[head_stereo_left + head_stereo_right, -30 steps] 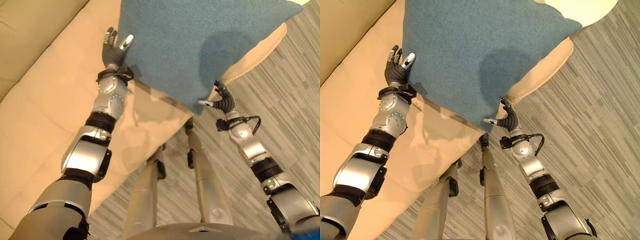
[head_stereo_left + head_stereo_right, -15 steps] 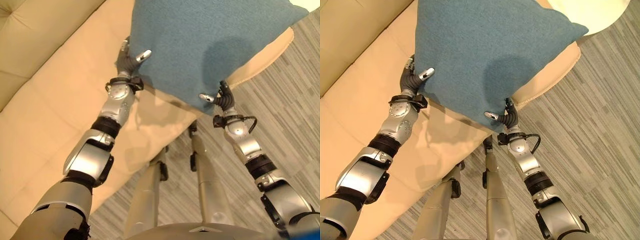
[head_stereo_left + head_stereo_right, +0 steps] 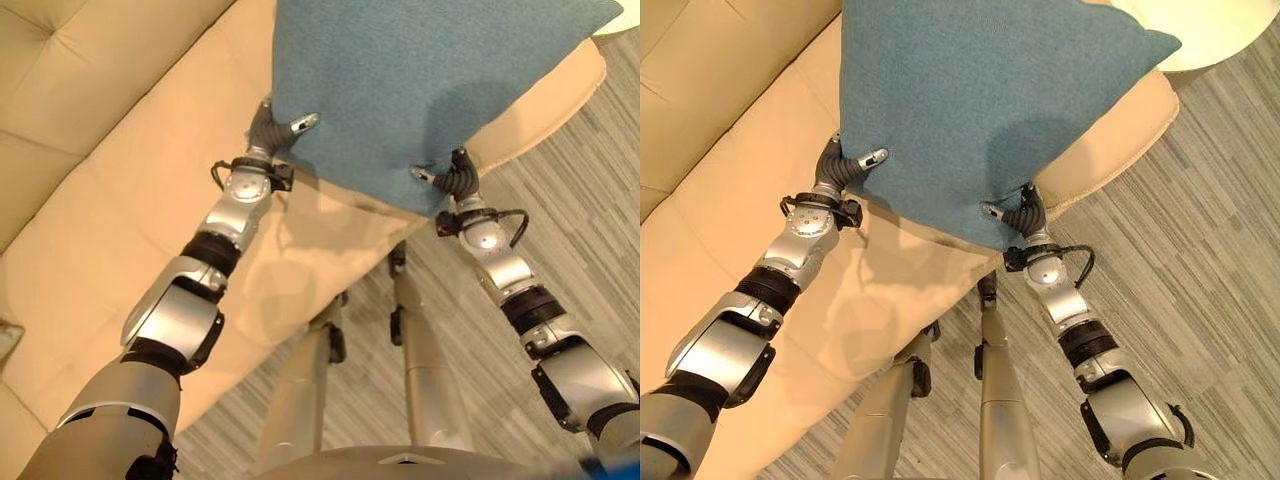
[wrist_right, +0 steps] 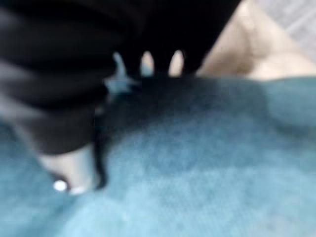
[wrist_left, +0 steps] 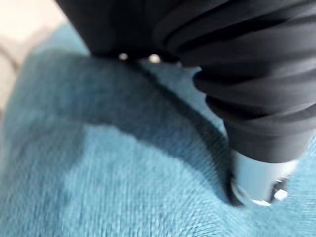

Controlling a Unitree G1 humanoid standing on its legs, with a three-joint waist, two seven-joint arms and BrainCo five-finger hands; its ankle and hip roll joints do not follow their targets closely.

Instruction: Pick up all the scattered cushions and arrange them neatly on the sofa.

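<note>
While I close both hands on it, one teal cushion (image 3: pixel 420 80) rests on the seat of the cream sofa (image 3: pixel 110 200), its lower edge resting on the upholstery and its far corner reaching out over the sofa's end. Item, left hand (image 3: pixel 272 128): set at the cushion's lower left corner, thumb lying across the front face of the fabric, fingers tucked behind it, so the corner is being pinched between thumb and fingers; my left wrist view shows the thumb pressed into the teal cloth. Item, right hand (image 3: pixel 1020 215): set at the cushion's lowest corner, thumb laid on the front of the fabric and fingers curled up behind, pinching that corner likewise; my right wrist view shows dark fingertips hooked over the cushion's edge with cream sofa beyond. Item, sofa: tufted back cushions at the upper left, a broad seat running diagonally, a rounded front corner just beneath the cushion; the cushion's shadow falls on the seat below my left hand. Item, floor (image 3: pixel 1200 250): grey striped carpet to the right of the sofa and under my right arm. Item, pale rounded object (image 3: pixel 1200 30) at the upper right past the cushion's corner; I cannot tell what it is.
</note>
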